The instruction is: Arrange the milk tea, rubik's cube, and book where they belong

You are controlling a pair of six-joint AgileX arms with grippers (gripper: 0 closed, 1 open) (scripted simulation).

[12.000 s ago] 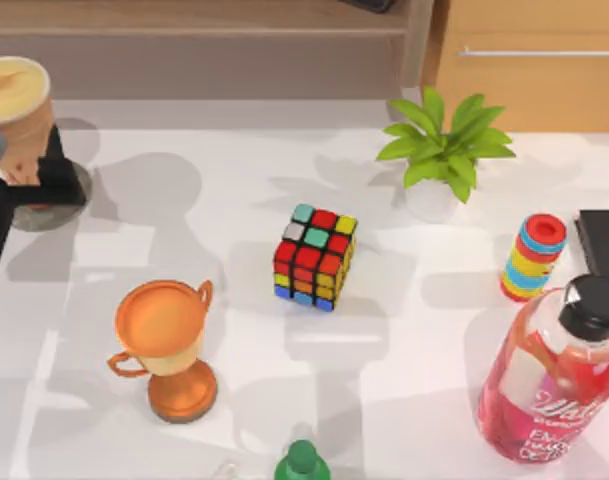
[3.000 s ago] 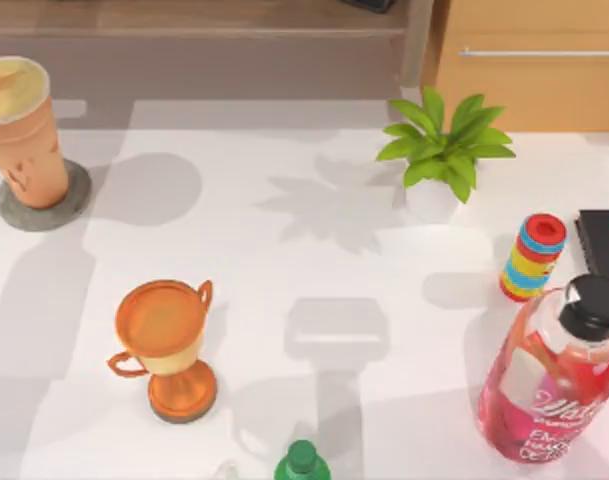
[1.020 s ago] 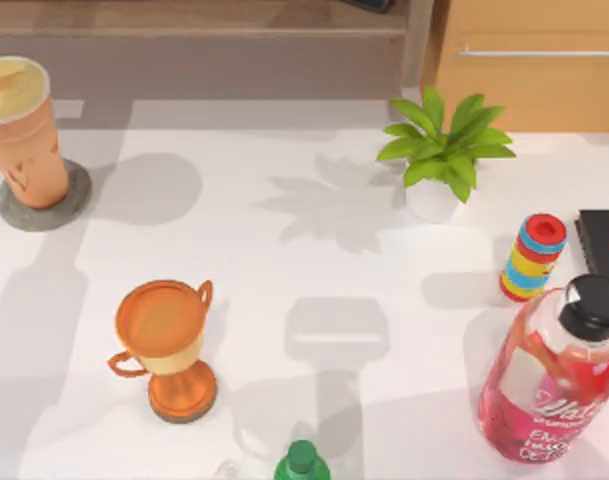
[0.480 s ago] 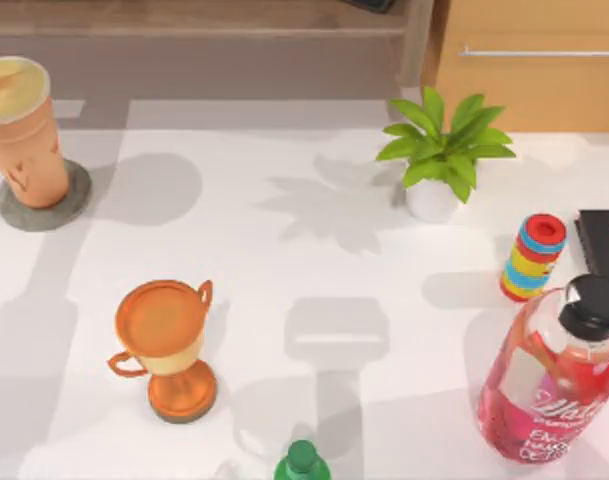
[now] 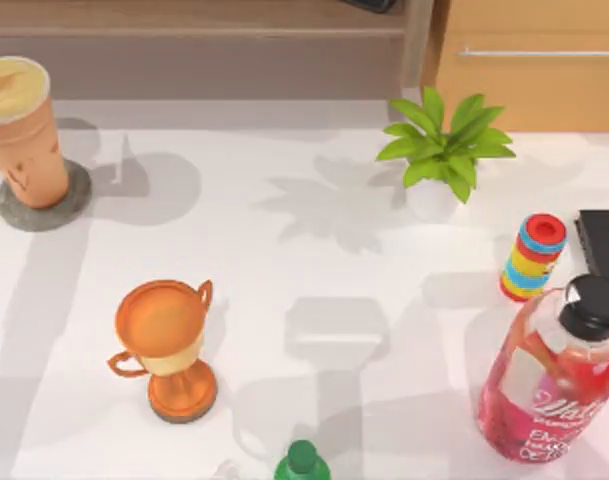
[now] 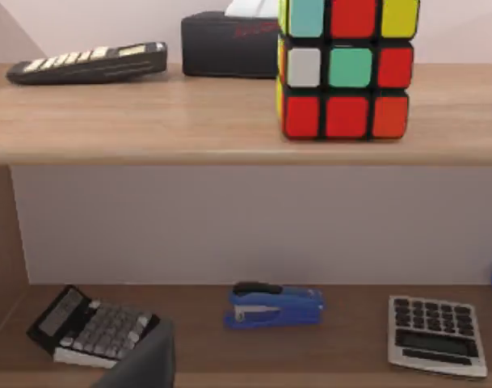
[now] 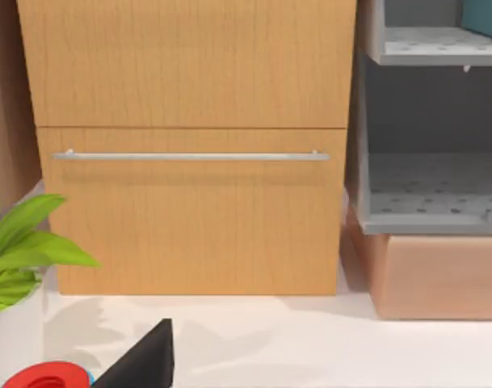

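The rubik's cube [image 6: 346, 69] stands upright on the upper wooden shelf [image 6: 149, 129], free of any grip. A dark part of my left gripper [image 6: 140, 364] shows below and in front of it, facing the shelves. The milk tea [image 5: 22, 125] stands on a grey coaster [image 5: 54, 208] at the table's far left. A teal-blue corner of the book [image 7: 483, 16] sits in the upper grey shelf compartment. A dark part of my right gripper [image 7: 145, 356] hangs over the table before a wooden drawer [image 7: 189, 210].
On the table are an orange trophy [image 5: 164, 345], a potted plant [image 5: 444, 150], a stack of coloured rings [image 5: 532, 258], a black flat object [image 5: 602, 235], a pink bottle [image 5: 554, 380] and a green bottle cap [image 5: 302, 460]. The shelves hold calculators [image 6: 88, 61], a blue stapler [image 6: 274, 305] and a black box [image 6: 229, 44].
The cube has left the middle of the table since 12 s ago. My left arm, then at the milk tea, has left the top view. Shadows at the table's left have shifted.
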